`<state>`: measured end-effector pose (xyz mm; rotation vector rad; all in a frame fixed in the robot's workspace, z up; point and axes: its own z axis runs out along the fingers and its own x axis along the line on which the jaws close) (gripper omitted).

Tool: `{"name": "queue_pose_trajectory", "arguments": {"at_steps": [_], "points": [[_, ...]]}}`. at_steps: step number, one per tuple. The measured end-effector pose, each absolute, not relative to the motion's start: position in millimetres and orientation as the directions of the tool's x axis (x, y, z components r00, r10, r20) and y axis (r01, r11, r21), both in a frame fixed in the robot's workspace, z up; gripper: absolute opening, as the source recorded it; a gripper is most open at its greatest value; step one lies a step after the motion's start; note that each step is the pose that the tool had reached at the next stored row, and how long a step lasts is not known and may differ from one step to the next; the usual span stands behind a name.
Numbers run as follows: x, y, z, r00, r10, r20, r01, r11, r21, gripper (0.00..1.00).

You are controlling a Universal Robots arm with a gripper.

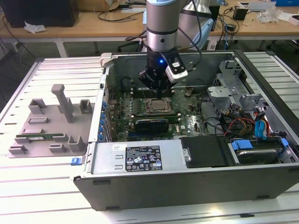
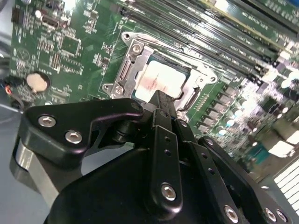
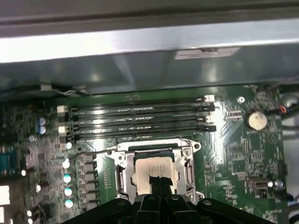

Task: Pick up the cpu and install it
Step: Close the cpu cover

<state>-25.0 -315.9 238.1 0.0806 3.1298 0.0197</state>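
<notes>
Gripper (image 1: 159, 94) over the motherboard (image 2: 74, 42), inside the open case (image 1: 140, 186). I see the cpu (image 1: 158, 106) lying flat in its socket (image 3: 122, 163), silver top up, in both wrist views (image 2: 161, 80) (image 3: 154, 169). The fingers (image 2: 161, 105) are pressed together with nothing between them. Their tip sits over one edge of the cpu, and I cannot tell whether it touches. Memory slots (image 3: 140, 116) run just beside the socket.

A white slatted table (image 1: 37, 186) bears an open computer case (image 1: 140, 186) and a grey fixture tray (image 1: 46, 128).
</notes>
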Motion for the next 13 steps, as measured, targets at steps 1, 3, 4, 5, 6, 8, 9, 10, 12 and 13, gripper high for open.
{"name": "queue_pose_trajectory", "arguments": {"at_steps": [1, 3, 4, 5, 6, 8, 9, 10, 12, 13], "points": [[-25.0, -315.9, 237.9, -0.999, 0.035, -0.010, 0.035, 0.999, 0.013, 0.11], [-25.0, -315.9, 237.1, -1.000, -0.019, -0.010, -0.019, 1.000, 0.013, 0.11], [-24.9, -315.9, 236.9, -0.999, -0.035, -0.010, -0.035, 0.999, 0.013, 0.11], [-25.0, -315.9, 236.7, -0.998, -0.057, -0.010, -0.057, 0.998, 0.013, 0.11], [-25.0, -315.9, 236.7, -0.998, -0.061, -0.010, -0.061, 0.998, 0.013, 0.11], [-25.0, -315.9, 236.7, -0.998, -0.061, -0.010, -0.061, 0.998, 0.013, 0.11], [-24.9, -315.9, 236.7, -0.998, -0.061, -0.010, -0.061, 0.998, 0.013, 0.11], [-24.9, -315.9, 236.7, -0.998, -0.061, -0.010, -0.061, 0.998, 0.013, 0.11], [-25.3, -315.9, 235.6, -0.998, -0.061, -0.011, -0.061, 0.998, 0.013, 0.11], [-25.7, -316.1, 235.0, -0.998, -0.061, -0.011, -0.061, 0.998, 0.013, 0.11]]}}
